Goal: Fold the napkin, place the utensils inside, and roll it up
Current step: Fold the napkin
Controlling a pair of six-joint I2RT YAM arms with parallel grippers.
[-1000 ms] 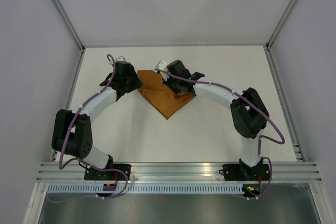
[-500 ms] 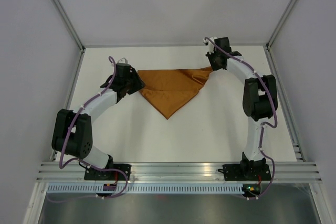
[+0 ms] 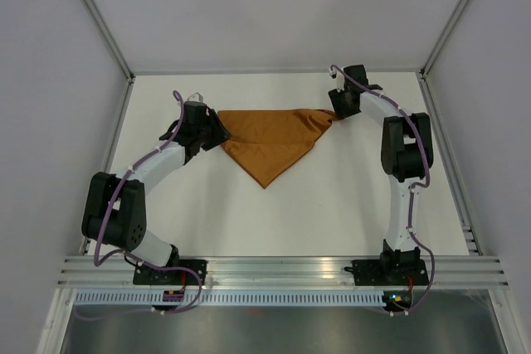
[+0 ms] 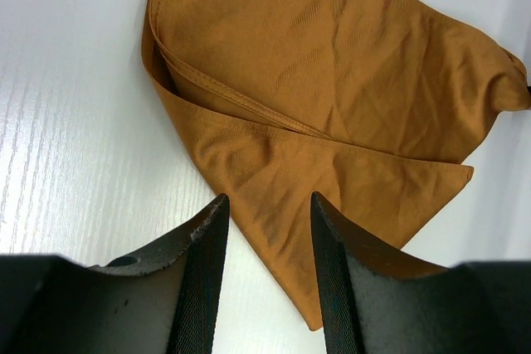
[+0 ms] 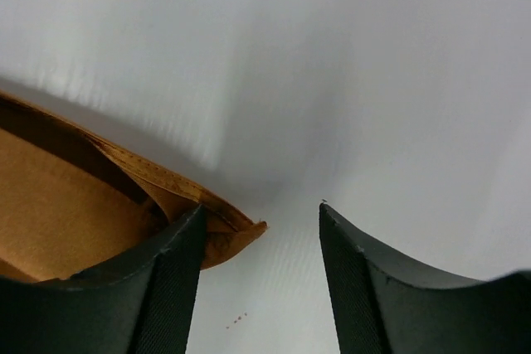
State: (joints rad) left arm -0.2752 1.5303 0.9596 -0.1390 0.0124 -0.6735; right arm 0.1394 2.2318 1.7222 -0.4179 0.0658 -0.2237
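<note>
The rust-orange napkin (image 3: 270,143) lies on the white table as a triangle, long edge at the back and point toward the arms. My left gripper (image 3: 218,133) sits at its left corner. In the left wrist view it (image 4: 267,198) stands open, with a flat fold of the napkin (image 4: 332,97) on the table between and beyond the fingers. My right gripper (image 3: 337,113) is at the right corner, open (image 5: 261,209). The napkin's tip (image 5: 224,234) rests loose against the left finger, not clamped. The utensils are out of view.
Grey walls with metal corner posts (image 3: 108,39) close in the table (image 3: 332,205) on three sides. An aluminium rail (image 3: 282,267) carrying both arm bases runs along the near edge.
My right gripper pulled the napkin's corner from the middle out to the right, spreading the cloth into a wide triangle, then opened and let the corner go. The left arm stayed put.
</note>
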